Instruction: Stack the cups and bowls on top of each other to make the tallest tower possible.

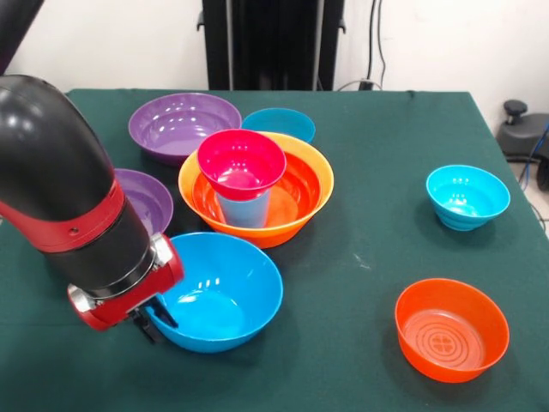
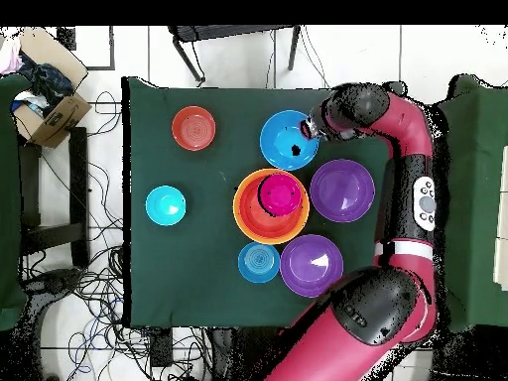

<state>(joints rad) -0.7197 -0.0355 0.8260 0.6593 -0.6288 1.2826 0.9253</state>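
The tower's base is the large orange bowl [image 1: 322,184], which also shows in the overhead view [image 2: 244,213]. A red-orange bowl [image 1: 296,196] is nested in it. The light blue cup [image 1: 243,210] stands inside, with a magenta bowl [image 1: 241,163] on top of it. A big blue bowl [image 1: 225,290] sits on the table just in front of the tower. My gripper [image 1: 151,321] is at that bowl's left rim, low over the table; in the overhead view the gripper [image 2: 314,129] is at the blue bowl's [image 2: 288,141] right rim.
Loose bowls: a large purple bowl [image 1: 184,125], a second purple bowl [image 1: 144,199] partly behind my arm, a small blue bowl [image 1: 280,124], a cyan bowl [image 1: 467,196] and a red-orange bowl [image 1: 451,329] at the right. A cardboard box [image 2: 50,109] stands off the table.
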